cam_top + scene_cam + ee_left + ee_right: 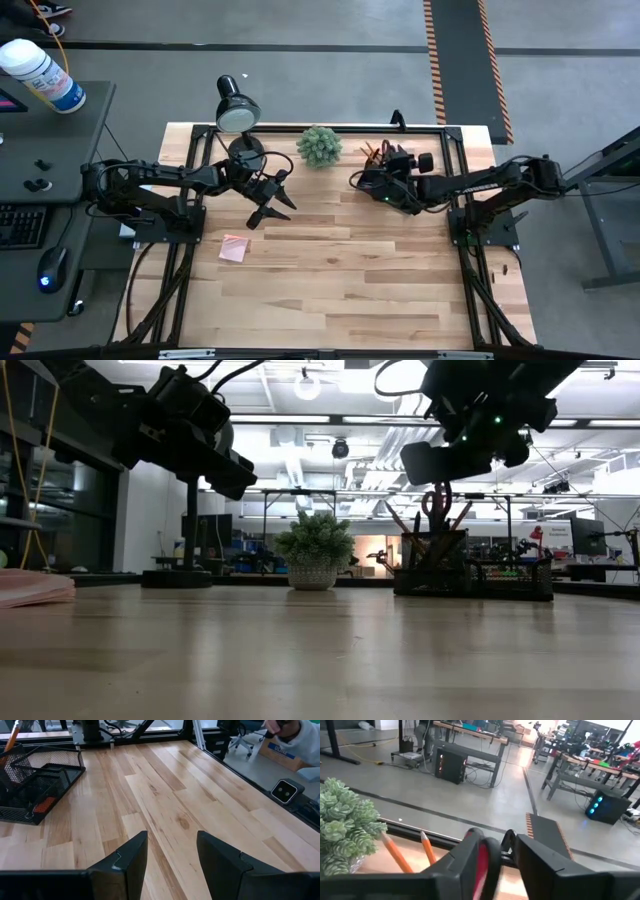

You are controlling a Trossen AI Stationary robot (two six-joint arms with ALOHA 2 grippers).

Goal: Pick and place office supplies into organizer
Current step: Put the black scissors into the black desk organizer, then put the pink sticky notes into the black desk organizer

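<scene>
The organizer, a black mesh caddy, stands at the table's far right; pencils and red-handled scissors stand upright in it. My right gripper hovers level just above it, open, with the scissors' handle loops between its fingers. My left gripper hangs open over bare wood left of centre, nothing between its fingers. A pink sticky-note pad lies flat on the table, nearer the front than the left gripper. My right gripper's fingers stand apart on either side of the scissors' red handle, coming level from the table's right side. The red loop lies close against one finger's inner face; I cannot tell whether it touches. The scissors stand in the organizer, handles up.
A green plant ball stands at the far edge, left of the organizer. A black desk lamp stands at the far left, behind my left arm. Bare wood spreads across the middle and front of the table. A person shows beyond the table.
</scene>
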